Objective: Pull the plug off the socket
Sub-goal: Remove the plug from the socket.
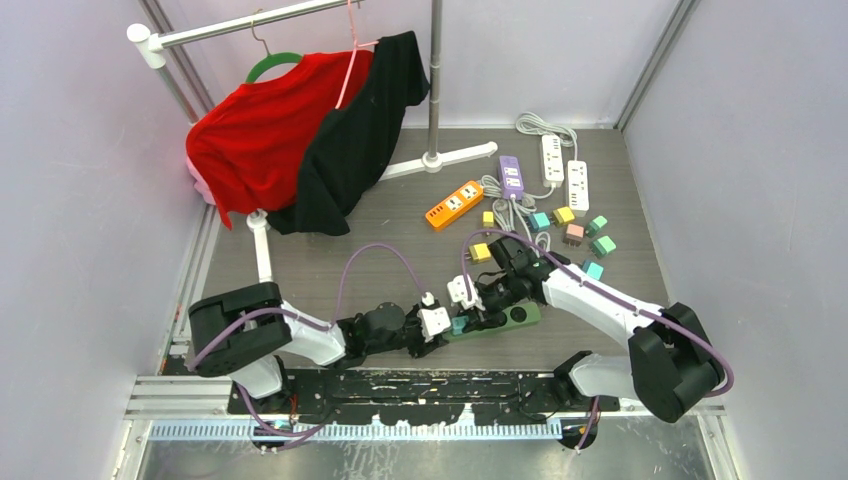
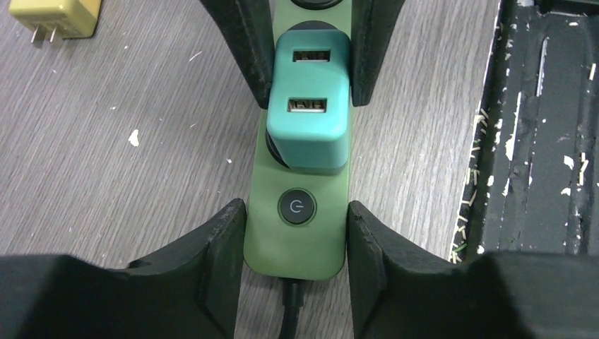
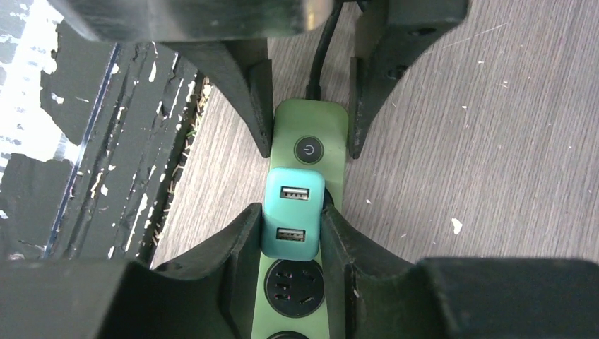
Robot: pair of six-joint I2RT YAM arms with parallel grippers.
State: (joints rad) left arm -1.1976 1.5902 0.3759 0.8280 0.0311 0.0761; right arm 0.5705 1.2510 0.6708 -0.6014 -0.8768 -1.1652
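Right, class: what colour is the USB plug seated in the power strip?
Teal plug, on an olive-green power strip; the left wrist view shows it best.

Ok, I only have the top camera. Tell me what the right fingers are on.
Observer: The right fingers press both sides of the teal plug.
Operator: Now the left ones.
Observer: The left fingers sit against both long sides of the green power strip, level with its power button.
Operator: Say whether the plug is out.
Observer: No, it looks seated in its socket.
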